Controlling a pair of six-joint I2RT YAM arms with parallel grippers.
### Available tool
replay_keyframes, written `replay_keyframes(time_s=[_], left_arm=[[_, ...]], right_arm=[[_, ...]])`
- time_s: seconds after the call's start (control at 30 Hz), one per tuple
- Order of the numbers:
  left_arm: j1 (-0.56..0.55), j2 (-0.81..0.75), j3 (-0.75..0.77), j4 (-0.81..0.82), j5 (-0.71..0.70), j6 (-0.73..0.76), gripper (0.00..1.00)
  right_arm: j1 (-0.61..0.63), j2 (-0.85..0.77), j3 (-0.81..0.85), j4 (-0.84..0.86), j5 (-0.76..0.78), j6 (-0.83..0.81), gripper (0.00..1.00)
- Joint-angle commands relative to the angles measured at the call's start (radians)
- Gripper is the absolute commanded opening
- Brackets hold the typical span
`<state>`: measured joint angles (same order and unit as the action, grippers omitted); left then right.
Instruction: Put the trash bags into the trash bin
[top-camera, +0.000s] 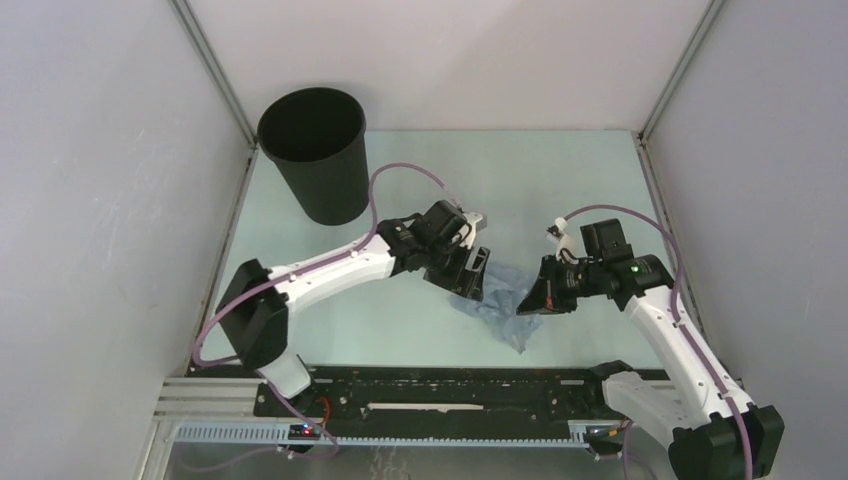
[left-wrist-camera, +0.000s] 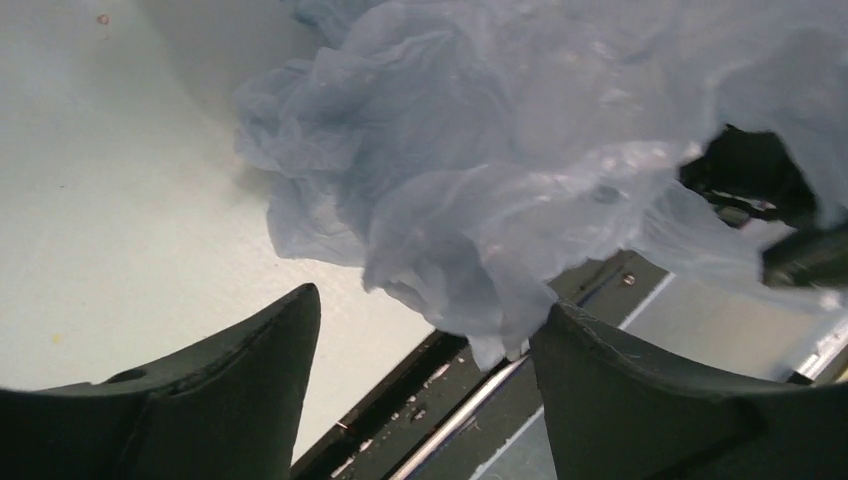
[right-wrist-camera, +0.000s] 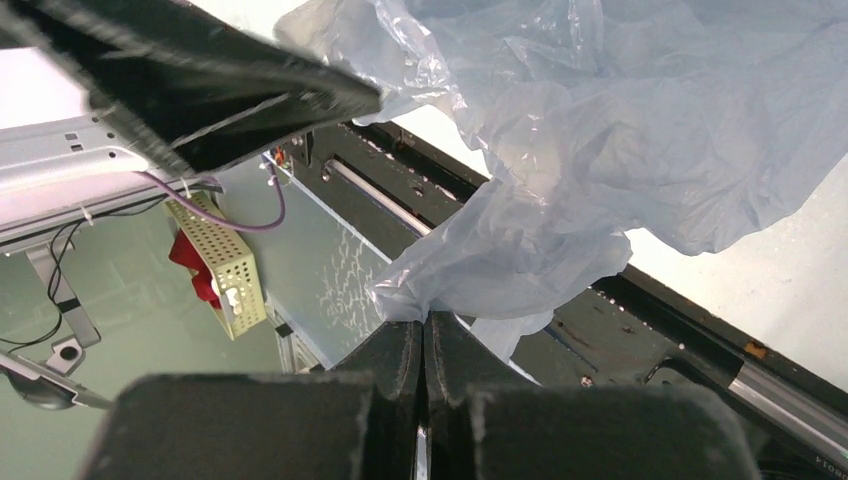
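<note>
Pale grey walls (top-camera: 90, 220) with metal posts in the corners close in a light green bench (top-camera: 560, 180). At the far left corner of the bench a black bin (top-camera: 312, 150) stands upright, with its round mouth facing up.

The left arm (top-camera: 330, 268) reaches from its base at the near left toward the middle of the bench. The left hand (top-camera: 472, 278) is open. In its wrist view the two dark fingers (left-wrist-camera: 250, 380) stand wide apart, and wrinkled film hangs just over the gap between them. The lower edge of the film comes close to the right finger, but I cannot tell if it touches.

The bag (top-camera: 503, 305) is thin, pale blue and half transparent. It hangs crumpled above the middle of the bench, a little toward the front edge. It is between the two hands and well apart from the bin, so it is not inside the bin.

The right hand (top-camera: 528, 298) is closed. In its wrist view a fold of the bag comes down exactly to the closed fingertips (right-wrist-camera: 395, 350), so this hand grips the bag by that fold. Behind the bag in this view the black rail (right-wrist-camera: 690, 330) at the near edge of the bench shows. The right arm (top-camera: 680, 335) bends back to its base at the near right.
</note>
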<state>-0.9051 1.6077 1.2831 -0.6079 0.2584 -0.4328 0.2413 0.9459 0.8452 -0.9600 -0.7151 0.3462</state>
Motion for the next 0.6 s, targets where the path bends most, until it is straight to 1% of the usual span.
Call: replay_keyframes(time_s=[0.0, 0.03, 0.07, 0.1, 0.17, 0.23, 0.27, 0.3, 0.33, 0.37, 0.4, 0.43, 0.47, 0.5, 0.53, 0.57], left_arm=[[0.010, 0.048, 0.054, 0.008, -0.073, -0.029, 0.73], [0.012, 0.065, 0.078, -0.011, -0.100, -0.029, 0.67], [0.017, 0.083, 0.111, -0.041, -0.126, -0.028, 0.58], [0.027, 0.101, 0.151, -0.079, -0.149, -0.025, 0.45], [0.054, 0.126, 0.252, -0.161, -0.222, -0.015, 0.24], [0.092, 0.138, 0.400, -0.246, -0.271, 0.001, 0.09], [0.112, 0.142, 0.499, -0.295, -0.308, 0.004, 0.04], [0.127, 0.148, 0.628, -0.351, -0.340, 0.009, 0.01], [0.133, 0.155, 0.768, -0.400, -0.371, 0.017, 0.00], [0.127, 0.167, 0.994, -0.456, -0.402, 0.034, 0.00], [0.110, 0.170, 1.153, -0.473, -0.436, 0.057, 0.00], [0.082, 0.156, 1.251, -0.459, -0.475, 0.087, 0.00], [0.049, 0.117, 1.272, -0.407, -0.522, 0.130, 0.02], [0.017, 0.059, 1.216, -0.334, -0.584, 0.167, 0.04], [-0.010, -0.010, 1.103, -0.249, -0.633, 0.202, 0.07], [-0.024, -0.092, 0.933, -0.146, -0.681, 0.202, 0.09]], right_arm=[[-0.005, 0.007, 0.002, 0.032, -0.014, 0.022, 0.00], [-0.005, 0.014, 0.002, 0.040, -0.007, 0.030, 0.00], [-0.005, 0.025, 0.005, 0.046, 0.002, 0.038, 0.00], [-0.005, 0.036, 0.015, 0.052, 0.011, 0.045, 0.00], [-0.011, 0.082, 0.065, 0.048, 0.047, 0.050, 0.00], [-0.025, 0.156, 0.174, 0.020, 0.075, 0.039, 0.00], [-0.034, 0.196, 0.268, -0.013, 0.083, 0.033, 0.00], [-0.038, 0.238, 0.387, -0.057, 0.098, 0.025, 0.00], [-0.032, 0.273, 0.533, -0.114, 0.131, 0.015, 0.00], [-0.007, 0.313, 0.715, -0.176, 0.178, 0.005, 0.00], [0.024, 0.342, 0.894, -0.227, 0.236, -0.005, 0.00], [0.058, 0.363, 1.085, -0.274, 0.290, -0.017, 0.00], [0.097, 0.374, 1.273, -0.279, 0.334, -0.036, 0.00], [0.137, 0.366, 1.337, -0.254, 0.370, -0.050, 0.00], [0.165, 0.341, 1.323, -0.194, 0.381, -0.062, 0.00], [0.183, 0.289, 1.228, -0.104, 0.373, -0.068, 0.00]])
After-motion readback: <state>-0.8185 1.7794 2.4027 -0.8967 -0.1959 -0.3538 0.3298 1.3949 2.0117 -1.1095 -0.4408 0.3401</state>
